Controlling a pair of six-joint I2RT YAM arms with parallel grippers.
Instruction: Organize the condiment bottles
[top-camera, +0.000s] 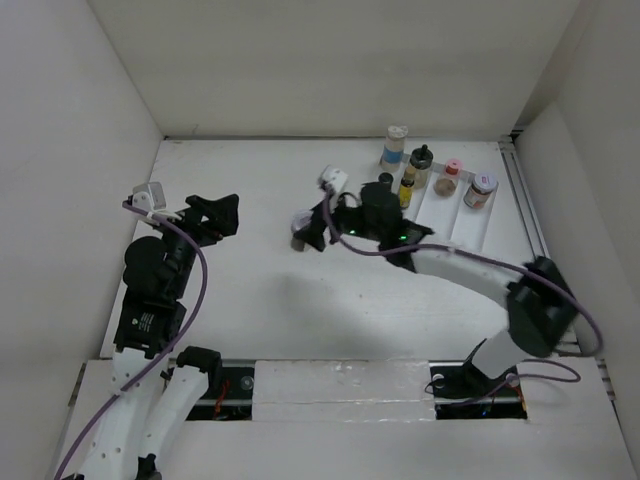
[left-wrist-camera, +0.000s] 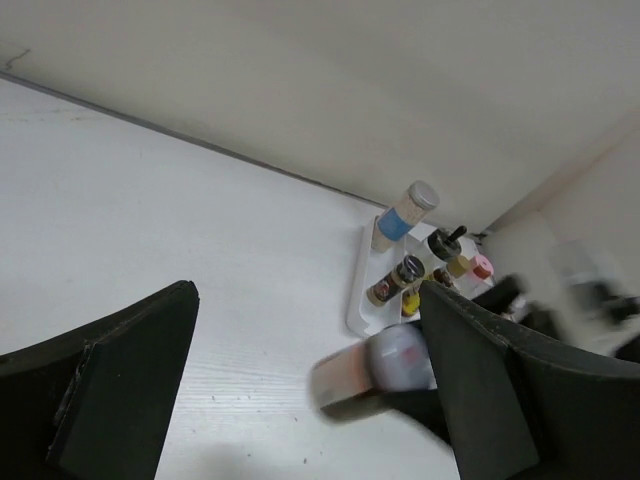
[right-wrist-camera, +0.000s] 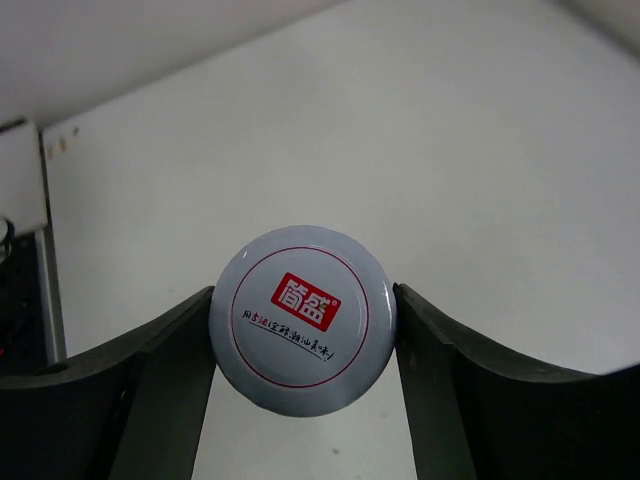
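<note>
Right gripper (right-wrist-camera: 303, 338): pinched on a small jar (right-wrist-camera: 303, 330), one finger (right-wrist-camera: 165, 385) pressed to each side of its lid.
Held jar: pale grey round lid with a red logo and a thin red ring. It was out over the middle of the table (top-camera: 250, 300), well apart from the tray. It was blurred in the left wrist view, and held up clear of the table.
Left gripper (top-camera: 226, 217): fingers spread wide with nothing between them, over the left side of the table, well apart from every bottle.
White tray (top-camera: 470, 228): divided, at the far right of the table.
Blue-label jar (top-camera: 395, 147): upright with a pale lid, at the tray's far left corner. I could not tell whether it was inside the tray or just behind it.
Black-capped bottle (top-camera: 421, 165): upright, just beside the blue-label jar.
Yellow bottle (top-camera: 408, 187): dark cap, on the near side of the black-capped bottle.
Dark-lid jar (top-camera: 385, 182): just left of the yellow bottle, by the tray's left edge.
Pink-lid jar (top-camera: 450, 178): in a slot right of the yellow bottle.
Silver-lid jar (top-camera: 480, 190): in the rightmost slot, beside the pink-lid jar.
</note>
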